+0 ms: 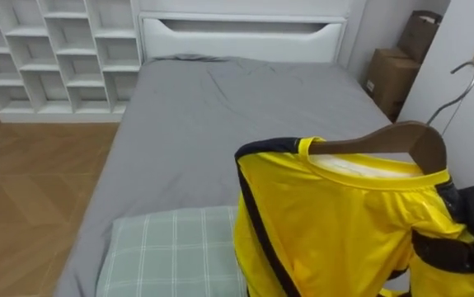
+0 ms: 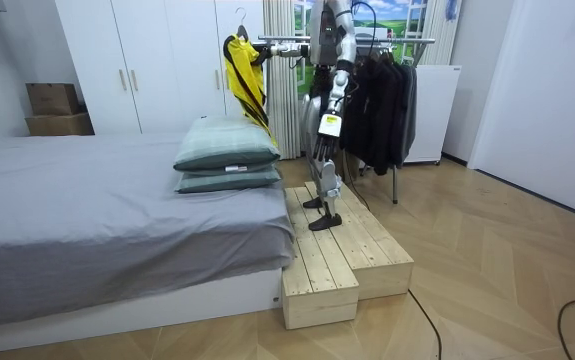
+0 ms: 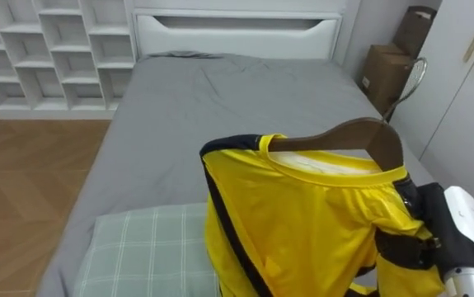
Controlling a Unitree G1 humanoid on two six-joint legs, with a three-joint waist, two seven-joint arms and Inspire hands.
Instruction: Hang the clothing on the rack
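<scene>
A yellow shirt [image 1: 327,223] with black trim hangs on a wooden hanger [image 1: 393,136] whose metal hook [image 1: 459,91] points up to the right. My right hand [image 1: 459,243] is at the hanger's right shoulder end, fingers curled round it through the cloth. In the room view my right arm reaches out and holds the shirt [image 2: 245,80] up over the pillows, while my left hand [image 2: 329,122] hangs at my side. I stand on a wooden platform [image 2: 347,250] facing the bed, with a clothes rack [image 2: 407,41] of dark garments behind me.
The grey bed [image 1: 220,115] stretches ahead, with a checked green pillow [image 1: 171,252] just below the shirt. White cube shelves [image 1: 47,49] stand at the far left. Cardboard boxes [image 1: 389,78] sit far right by a white wardrobe [image 2: 147,60].
</scene>
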